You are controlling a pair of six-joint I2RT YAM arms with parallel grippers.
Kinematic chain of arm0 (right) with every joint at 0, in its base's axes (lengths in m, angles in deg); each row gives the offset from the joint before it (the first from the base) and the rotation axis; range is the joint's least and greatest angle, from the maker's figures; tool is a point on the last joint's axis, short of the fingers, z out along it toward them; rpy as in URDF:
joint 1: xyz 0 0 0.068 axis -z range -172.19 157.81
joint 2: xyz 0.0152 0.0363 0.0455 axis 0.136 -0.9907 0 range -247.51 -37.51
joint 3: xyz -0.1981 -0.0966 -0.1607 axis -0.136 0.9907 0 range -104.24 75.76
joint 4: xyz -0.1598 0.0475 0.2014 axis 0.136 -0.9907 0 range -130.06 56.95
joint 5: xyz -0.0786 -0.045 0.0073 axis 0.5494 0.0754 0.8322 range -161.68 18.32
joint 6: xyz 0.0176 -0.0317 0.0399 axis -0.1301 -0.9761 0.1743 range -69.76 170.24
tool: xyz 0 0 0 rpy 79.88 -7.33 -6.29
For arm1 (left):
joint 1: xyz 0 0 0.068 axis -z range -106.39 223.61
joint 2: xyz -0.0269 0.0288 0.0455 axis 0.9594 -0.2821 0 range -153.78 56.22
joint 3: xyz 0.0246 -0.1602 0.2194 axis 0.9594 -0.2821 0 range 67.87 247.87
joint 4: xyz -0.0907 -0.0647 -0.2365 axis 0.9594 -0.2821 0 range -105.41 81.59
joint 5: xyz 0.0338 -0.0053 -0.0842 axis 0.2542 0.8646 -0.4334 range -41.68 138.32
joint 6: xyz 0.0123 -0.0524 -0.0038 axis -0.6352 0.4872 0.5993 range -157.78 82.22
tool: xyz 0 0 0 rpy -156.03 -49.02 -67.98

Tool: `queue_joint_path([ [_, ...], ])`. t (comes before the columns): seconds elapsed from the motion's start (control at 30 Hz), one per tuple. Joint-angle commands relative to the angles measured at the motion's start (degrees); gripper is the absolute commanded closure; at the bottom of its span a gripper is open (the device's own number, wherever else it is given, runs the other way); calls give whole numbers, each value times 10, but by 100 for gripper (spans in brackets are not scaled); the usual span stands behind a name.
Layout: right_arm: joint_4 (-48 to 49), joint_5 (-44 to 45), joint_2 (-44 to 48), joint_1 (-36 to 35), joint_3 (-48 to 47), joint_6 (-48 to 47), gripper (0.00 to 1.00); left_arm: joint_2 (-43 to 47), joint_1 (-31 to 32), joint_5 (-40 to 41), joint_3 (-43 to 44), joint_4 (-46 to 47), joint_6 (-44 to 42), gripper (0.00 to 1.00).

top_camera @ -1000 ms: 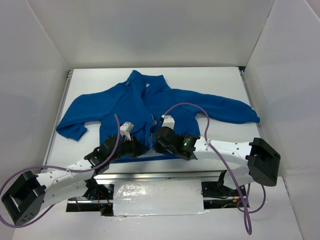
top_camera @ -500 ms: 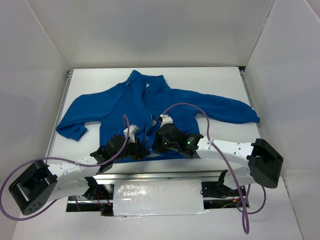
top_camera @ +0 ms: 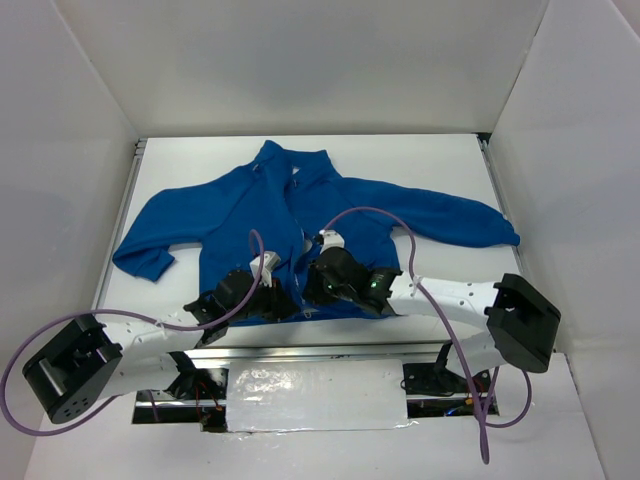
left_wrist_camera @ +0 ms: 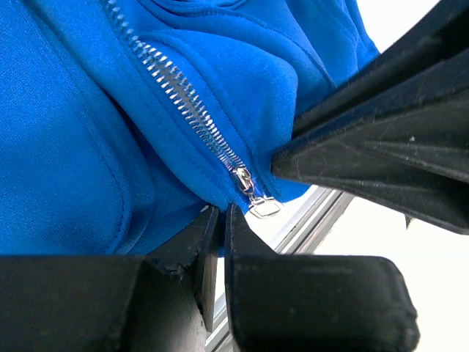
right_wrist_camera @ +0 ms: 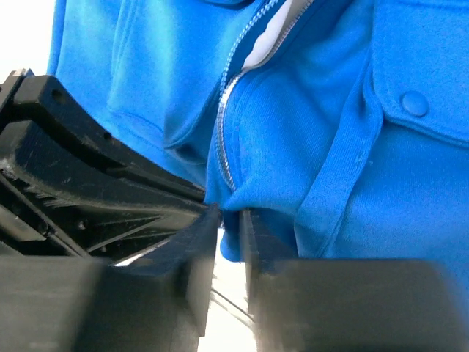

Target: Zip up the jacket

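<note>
The blue jacket (top_camera: 250,205) lies flat on the table, collar at the far side, front partly open. Both grippers meet at its near hem by the zipper's bottom end. My left gripper (left_wrist_camera: 222,213) is shut on the hem just left of the silver slider (left_wrist_camera: 242,180) and its pull tab (left_wrist_camera: 262,207). My right gripper (right_wrist_camera: 229,216) has its jaws slightly apart, with a fold of the hem hanging between them below the zipper teeth (right_wrist_camera: 226,147). In the top view the left gripper (top_camera: 288,300) and the right gripper (top_camera: 306,290) nearly touch.
The table's metal front rail (left_wrist_camera: 308,220) runs right under the hem. White walls enclose the table on three sides. A sleeve (top_camera: 470,222) stretches toward the right wall and another sleeve (top_camera: 145,250) toward the left. A flap pocket's snap (right_wrist_camera: 415,103) sits right of the zipper.
The left arm has shifted a little to the right. The right gripper's jaws have parted a little from their earlier tight closure.
</note>
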Motion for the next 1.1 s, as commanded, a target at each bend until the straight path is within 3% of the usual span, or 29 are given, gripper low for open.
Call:
queue_joint_path([
  [0.0, 19, 26, 11, 10, -12, -8, 70, 6, 4, -36, 14, 25, 3, 100],
  [0.2, 45, -5, 54, 16, -2, -27, 39, 12, 4, -34, 15, 20, 2, 100],
  [0.33, 51, -29, 79, 15, 0, -32, 36, 3, 3, -38, 15, 30, 4, 100],
  [0.57, 87, -57, 135, 15, 45, -11, 18, -2, 4, -50, 16, 39, 4, 100],
  [0.83, 166, -124, 158, 2, 158, 69, 28, 6, 4, -50, 20, 30, 2, 100],
  [1.07, 235, -40, 182, -61, 239, 179, 32, -5, 4, -61, 20, 43, 4, 100],
])
